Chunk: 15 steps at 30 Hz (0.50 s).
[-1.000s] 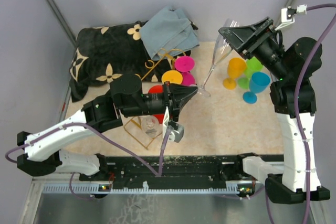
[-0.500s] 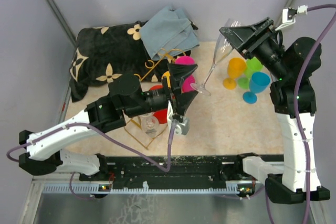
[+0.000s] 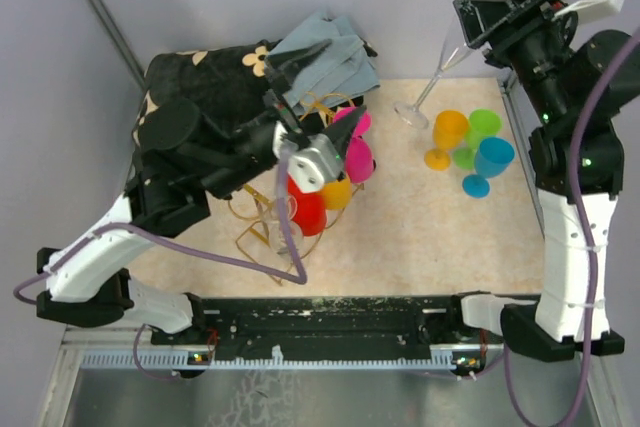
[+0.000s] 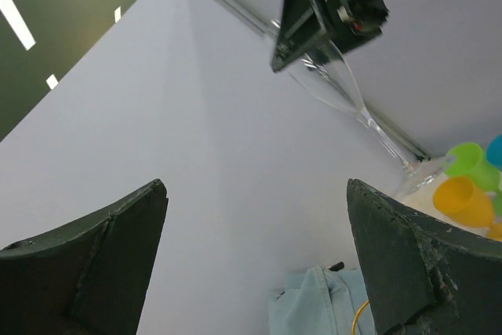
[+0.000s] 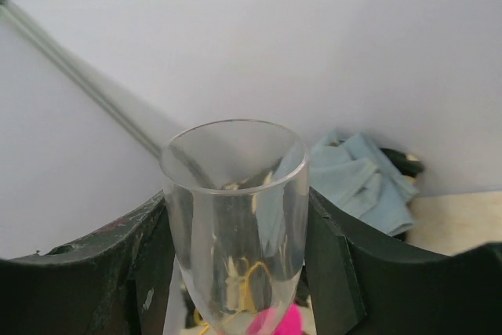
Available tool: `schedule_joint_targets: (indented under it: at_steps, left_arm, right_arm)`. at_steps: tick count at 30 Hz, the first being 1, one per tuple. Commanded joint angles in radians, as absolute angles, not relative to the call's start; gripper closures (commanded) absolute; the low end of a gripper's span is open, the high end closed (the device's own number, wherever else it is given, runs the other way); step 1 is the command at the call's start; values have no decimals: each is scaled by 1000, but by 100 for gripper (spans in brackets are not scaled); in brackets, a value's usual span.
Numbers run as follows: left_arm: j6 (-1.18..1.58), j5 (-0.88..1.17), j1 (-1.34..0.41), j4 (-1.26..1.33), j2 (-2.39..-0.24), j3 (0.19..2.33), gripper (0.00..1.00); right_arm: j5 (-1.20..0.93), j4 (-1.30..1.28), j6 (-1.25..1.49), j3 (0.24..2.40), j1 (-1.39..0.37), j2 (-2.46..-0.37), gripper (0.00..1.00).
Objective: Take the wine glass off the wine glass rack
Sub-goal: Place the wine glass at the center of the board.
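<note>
- The right gripper (image 3: 470,22), upper right of the top view, is clamped on the bowl of the clear wine glass (image 5: 235,194), with one finger on each side of it in the wrist view.
- The glass is off the wine glass rack (image 3: 316,104) and well to the right of it. It is tilted, with its foot (image 3: 410,113) high over the table. The foot does not touch the table.
- The left gripper (image 4: 256,190) is spread wide and holds nothing. It is raised above the rack and points at the back wall.
- Judged step: carry the glass clear and set it down.
- The squeeze should stay moderate, because the bowl is thin, slick and tapered and could slip or crack.
- The wrist should rotate until the stem is vertical before lowering, so the glass lands flat on its foot and not on the rim edge.
- Bare table left of the orange cup (image 3: 449,131) looks like the best spot. The foot is already roughly above it, so the lateral shift should be small.
- The jaws should release only once the foot is seated, and the gripper should then retreat straight up.
- The left arm should not drop, since the pink glass (image 3: 352,152) and the red glass (image 3: 306,205) sit right under it.
</note>
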State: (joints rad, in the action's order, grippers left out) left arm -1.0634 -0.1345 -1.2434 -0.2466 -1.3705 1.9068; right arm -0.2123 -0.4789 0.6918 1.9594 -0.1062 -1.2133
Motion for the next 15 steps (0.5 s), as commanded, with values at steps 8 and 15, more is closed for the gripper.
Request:
schedule_joint_targets:
  at_steps: [8, 15]
  left_arm:
    - [-987, -210, -1242, -317, -1337, 1999, 1]
    - [-931, -216, -1243, -412, -1368, 2082, 2]
  right_arm:
    - [9, -332, 424, 1874, -123, -1372, 94]
    - [144, -260, 262, 1869, -233, -1488, 93]
